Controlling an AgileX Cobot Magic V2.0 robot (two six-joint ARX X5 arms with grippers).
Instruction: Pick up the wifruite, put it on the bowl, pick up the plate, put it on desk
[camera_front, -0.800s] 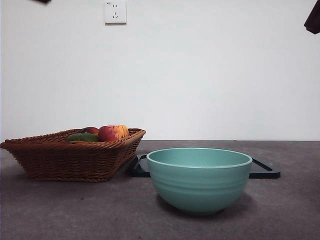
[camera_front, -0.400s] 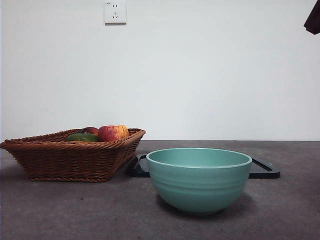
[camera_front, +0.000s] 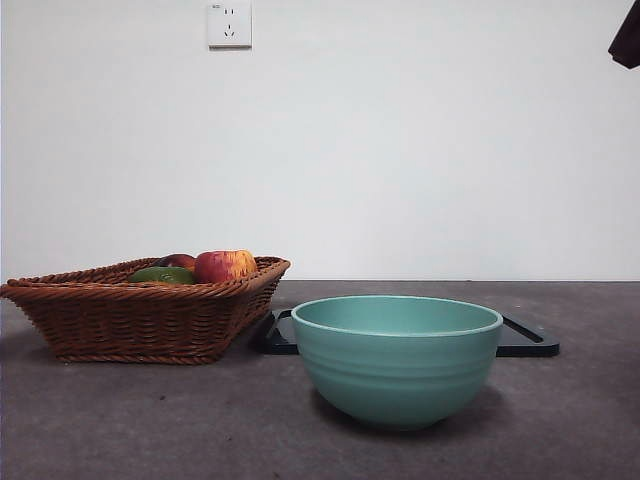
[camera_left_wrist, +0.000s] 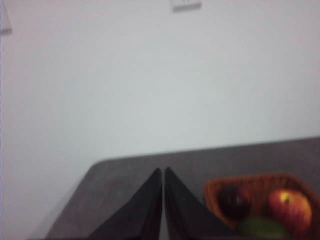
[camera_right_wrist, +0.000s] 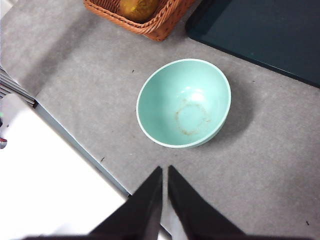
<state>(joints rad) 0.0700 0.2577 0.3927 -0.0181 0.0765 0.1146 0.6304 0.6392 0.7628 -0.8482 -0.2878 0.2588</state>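
Well, the left gripper (camera_left_wrist: 163, 170) has its 2 jaws pressed together w/ nothing in them, and it hangs high up, off to one side of the basket (camera_left_wrist: 260, 210). The right gripper (camera_right_wrist: 165, 168) is closed and empty too, high over the desk (camera_right_wrist: 280, 175), near the bowl (camera_right_wrist: 183, 102). The bowl has no food in it, just a faint brown ring at the bottom. The wifruite (camera_right_wrist: 137, 7) looks like the tan-brown one in the basket corner closest to the bowl; only part of it shows. I think it's light & a bit soft, w/ dull skin that won't slip much, so open up, come from the top and pinch it gently across the short middle. Squeeze too hard and it may bruise. Apple (camera_left_wrist: 290, 207) & green fruit (camera_left_wrist: 262, 227) sit close by, so go in carefully. The dark plate (camera_right_wrist: 260, 35) lies flat behind the bowl; it's stiff & thin, so grab it by an edge.
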